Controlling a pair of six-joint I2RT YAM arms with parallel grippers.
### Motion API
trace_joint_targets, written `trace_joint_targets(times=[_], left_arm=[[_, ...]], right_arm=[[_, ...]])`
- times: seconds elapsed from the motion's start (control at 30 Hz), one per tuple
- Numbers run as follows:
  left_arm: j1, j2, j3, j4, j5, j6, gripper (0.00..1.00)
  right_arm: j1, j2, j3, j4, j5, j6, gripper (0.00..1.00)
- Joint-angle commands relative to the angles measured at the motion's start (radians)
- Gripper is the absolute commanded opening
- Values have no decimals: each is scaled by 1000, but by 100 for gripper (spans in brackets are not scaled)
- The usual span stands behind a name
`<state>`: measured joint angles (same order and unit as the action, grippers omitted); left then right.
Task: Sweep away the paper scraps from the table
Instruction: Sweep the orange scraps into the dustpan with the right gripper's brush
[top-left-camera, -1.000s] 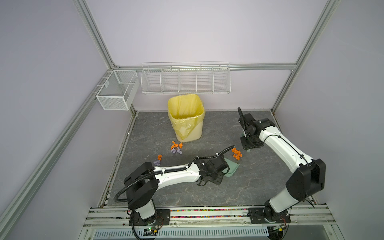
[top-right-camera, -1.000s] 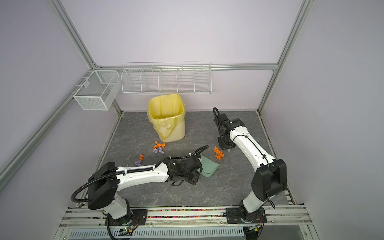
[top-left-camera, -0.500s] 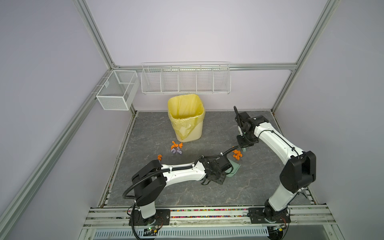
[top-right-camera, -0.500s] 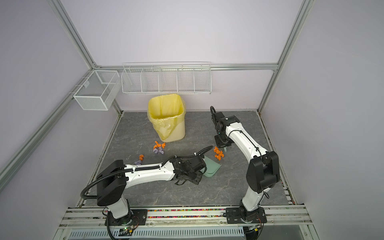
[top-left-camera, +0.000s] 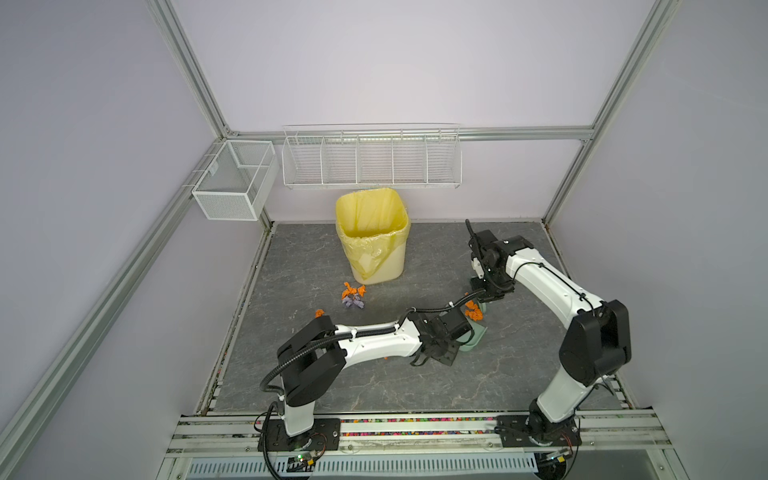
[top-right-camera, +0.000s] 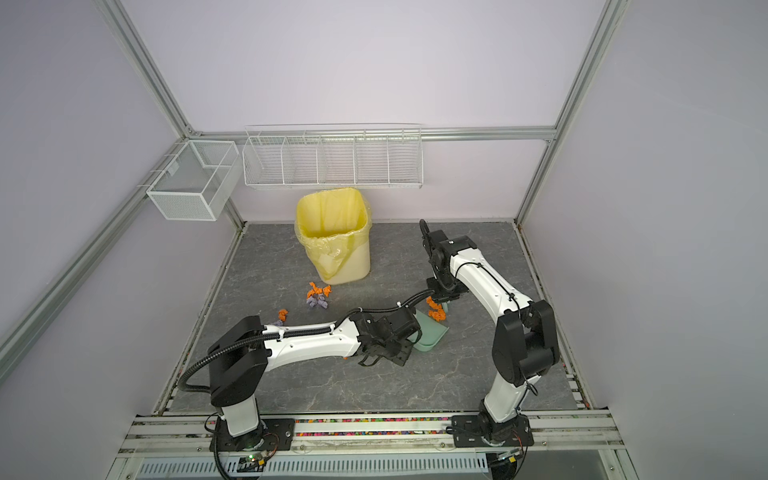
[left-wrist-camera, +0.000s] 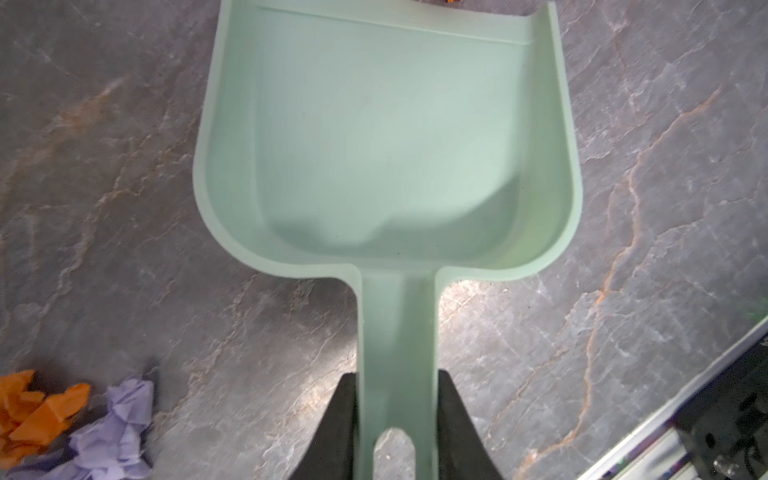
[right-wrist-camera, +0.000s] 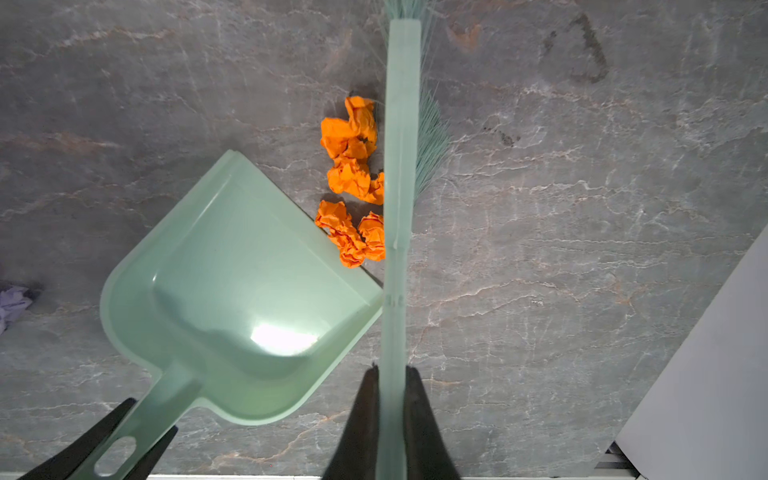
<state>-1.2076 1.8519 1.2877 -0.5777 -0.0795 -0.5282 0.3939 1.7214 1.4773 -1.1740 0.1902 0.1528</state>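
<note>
Right wrist: paper scraps (right-wrist-camera: 351, 183) between brush (right-wrist-camera: 400, 166) and dustpan (right-wrist-camera: 232, 291).

Orange paper scraps (right-wrist-camera: 349, 137), mint dustpan (right-wrist-camera: 232, 291), grey veined table (right-wrist-camera: 582, 249).

Yellow-lined bin (top-left-camera: 384, 266), wire rack (top-left-camera: 372, 166), mesh basket (top-left-camera: 226, 204)

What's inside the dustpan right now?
Nothing: the dustpan is bare inside; orange scraps lie on the table just outside its lip. The left gripper hides only its handle's sides.
</note>
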Motion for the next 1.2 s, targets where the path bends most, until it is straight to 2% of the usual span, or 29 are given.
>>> trace_joint_targets(times=[0.0,0.4,0.6,0.77,1.0,1.17], left_arm=[[-6,22,30,-33,3,21,0],[6,53,37,-27,15,28,0],[6,56,31,-22,4,36,0],[6,61,9,1,-13,36,0],[6,50,-18,30,-44,19,0],[5,10,-56,67,-61,8,0]], right_arm=[[21,-31,-49,-14,-79,-15,7],[110,-168,-161,-23,-204,-32,7],[134,-305,-241,-17,-275,-14,7],[117,-418,-295,-16,-212,38,7],[84,-472,-280,-27,-199,73,7],[77,-520,-267,-3,-146,107,7]])
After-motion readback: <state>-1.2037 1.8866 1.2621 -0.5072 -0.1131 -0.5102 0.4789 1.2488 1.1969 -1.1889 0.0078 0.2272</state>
